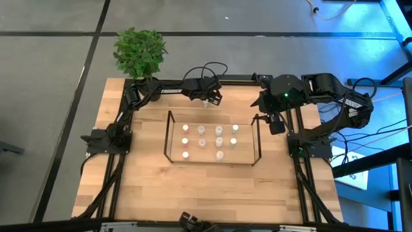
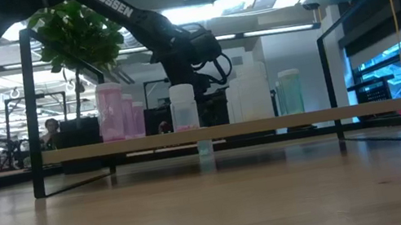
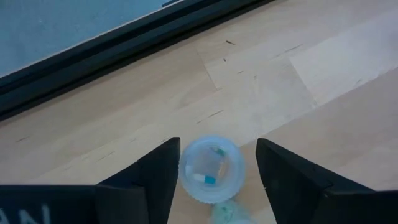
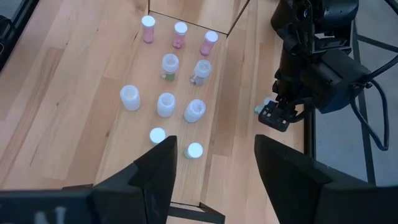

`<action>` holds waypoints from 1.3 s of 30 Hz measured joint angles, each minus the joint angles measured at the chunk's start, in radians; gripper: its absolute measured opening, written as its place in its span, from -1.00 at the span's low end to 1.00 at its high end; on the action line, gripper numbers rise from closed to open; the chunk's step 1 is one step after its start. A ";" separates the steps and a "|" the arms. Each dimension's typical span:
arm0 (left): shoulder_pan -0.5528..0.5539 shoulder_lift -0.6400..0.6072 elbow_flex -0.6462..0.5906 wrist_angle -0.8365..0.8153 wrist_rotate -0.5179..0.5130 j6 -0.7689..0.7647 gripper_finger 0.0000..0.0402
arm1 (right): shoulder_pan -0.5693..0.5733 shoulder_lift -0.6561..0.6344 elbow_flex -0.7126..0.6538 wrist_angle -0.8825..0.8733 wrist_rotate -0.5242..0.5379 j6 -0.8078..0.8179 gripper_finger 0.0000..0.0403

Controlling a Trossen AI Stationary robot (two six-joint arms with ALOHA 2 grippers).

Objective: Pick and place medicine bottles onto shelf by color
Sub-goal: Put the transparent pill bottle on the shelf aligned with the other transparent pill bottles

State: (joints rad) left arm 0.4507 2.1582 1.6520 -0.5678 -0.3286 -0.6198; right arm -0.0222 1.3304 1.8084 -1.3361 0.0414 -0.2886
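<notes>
The sorting is well advanced: ten medicine bottles stand on the shelf in the centre of the high view, grouped in columns, with pink ones toward the frame's left, pale grey-clear ones in the middle and two greenish ones toward the right. One bottle remains off the shelf, standing on the table just above the shelf's far edge in the high view. The left gripper is lowered over it; in the left wrist view this clear, greenish-tinted bottle sits between the parted fingers, which appear to touch neither side, so it looks bracketed but not yet gripped. The right gripper waits at the shelf's right end, fingers apart and empty. Judged from this, one pick and one placement are left, probably into the green column. The thin black rods of the shelf stand at its two ends, not between the bottle and its slot. A potted plant stands at the upper left, off the working path.
</notes>
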 joint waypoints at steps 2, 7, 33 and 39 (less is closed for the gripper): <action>0.000 0.000 0.000 0.000 0.000 0.002 0.00 | 0.000 0.000 0.000 0.000 0.000 0.000 0.08; 0.000 0.000 0.000 0.000 0.001 0.002 -0.13 | 0.000 0.000 0.000 0.000 0.000 0.000 0.08; -0.012 -0.044 0.040 -0.008 -0.007 0.136 -0.40 | 0.000 0.000 0.000 0.008 0.000 0.000 0.08; -0.042 -0.077 0.094 -0.065 -0.002 0.236 -0.40 | 0.000 0.000 0.000 0.010 0.000 0.000 0.08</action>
State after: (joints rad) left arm 0.4085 2.0810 1.7463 -0.6329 -0.3302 -0.3839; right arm -0.0223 1.3304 1.8080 -1.3260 0.0418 -0.2886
